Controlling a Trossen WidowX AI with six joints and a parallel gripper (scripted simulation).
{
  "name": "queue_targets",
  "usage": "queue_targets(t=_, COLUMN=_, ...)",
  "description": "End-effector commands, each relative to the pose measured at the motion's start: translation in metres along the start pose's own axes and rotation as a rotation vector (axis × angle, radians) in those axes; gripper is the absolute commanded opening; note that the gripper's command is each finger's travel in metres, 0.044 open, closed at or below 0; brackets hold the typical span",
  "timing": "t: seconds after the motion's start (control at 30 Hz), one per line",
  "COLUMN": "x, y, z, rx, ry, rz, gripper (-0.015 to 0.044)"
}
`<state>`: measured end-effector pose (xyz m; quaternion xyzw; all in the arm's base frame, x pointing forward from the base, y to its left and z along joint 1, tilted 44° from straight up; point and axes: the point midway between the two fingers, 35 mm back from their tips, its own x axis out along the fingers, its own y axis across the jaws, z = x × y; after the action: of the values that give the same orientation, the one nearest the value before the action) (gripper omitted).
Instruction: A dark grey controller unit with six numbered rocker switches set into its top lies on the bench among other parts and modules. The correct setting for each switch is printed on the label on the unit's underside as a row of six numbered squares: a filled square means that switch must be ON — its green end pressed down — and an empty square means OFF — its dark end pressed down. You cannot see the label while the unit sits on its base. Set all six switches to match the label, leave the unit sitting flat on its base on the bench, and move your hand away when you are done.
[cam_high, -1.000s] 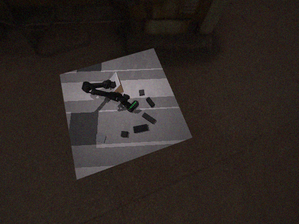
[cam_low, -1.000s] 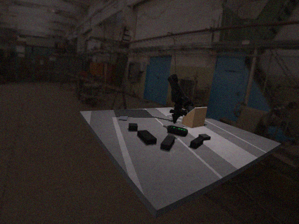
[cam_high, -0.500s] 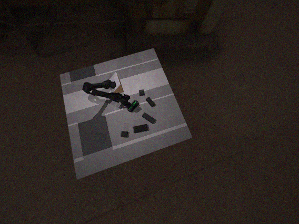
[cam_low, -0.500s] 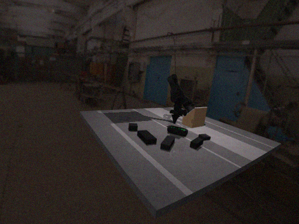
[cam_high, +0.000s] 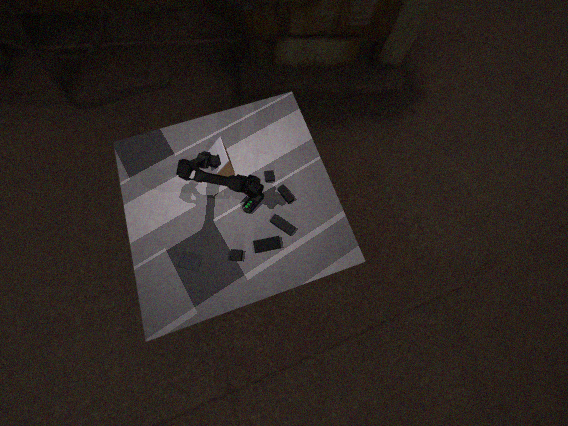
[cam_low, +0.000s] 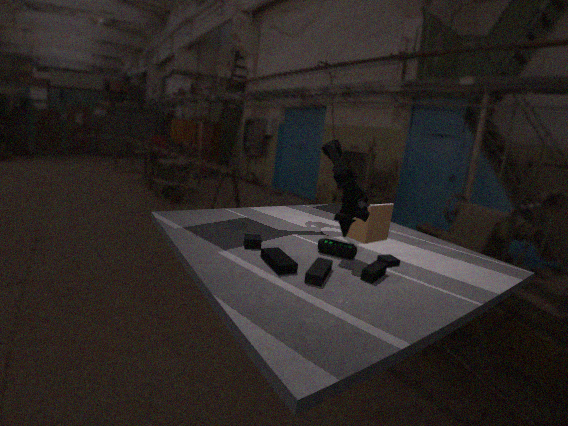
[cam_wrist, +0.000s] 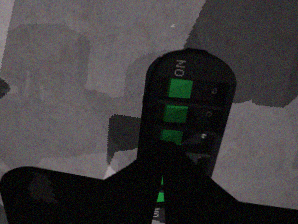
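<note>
The dark grey controller unit (cam_high: 248, 206) (cam_low: 337, 249) (cam_wrist: 200, 65) sits on its base on the bench, rocker switches up. In the wrist view three green ends (cam_wrist: 180, 88) show in a row beyond the fingers, beside an ON mark. More green shows in the gap between the fingers, and the fingers hide the middle switches. The underside label is hidden. My gripper (cam_low: 345, 235) (cam_wrist: 165, 147) is shut and empty, pointing down over the unit's top. Whether its tips touch a rocker I cannot tell.
Dark modules lie around the unit: a small block (cam_high: 269, 176) (cam_low: 388, 260), a short bar (cam_high: 286, 193) (cam_low: 374, 271), a longer bar (cam_high: 283, 225) (cam_low: 319, 271), a wide block (cam_high: 268, 244) (cam_low: 279, 261) and a small cube (cam_high: 236, 255) (cam_low: 252, 241). A wooden stand (cam_high: 227, 170) (cam_low: 379, 223) is near the arm.
</note>
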<state>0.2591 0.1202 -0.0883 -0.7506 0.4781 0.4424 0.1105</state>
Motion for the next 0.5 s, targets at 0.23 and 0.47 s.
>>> queue_targets(t=0.23, x=-0.006, y=-0.009, z=0.032, rx=0.009, ry=0.027, rz=0.086, gripper=0.0)
queue_targets(t=0.47, x=0.004, y=-0.009, z=0.032, rx=0.008, ry=0.025, rz=0.086, gripper=0.0)
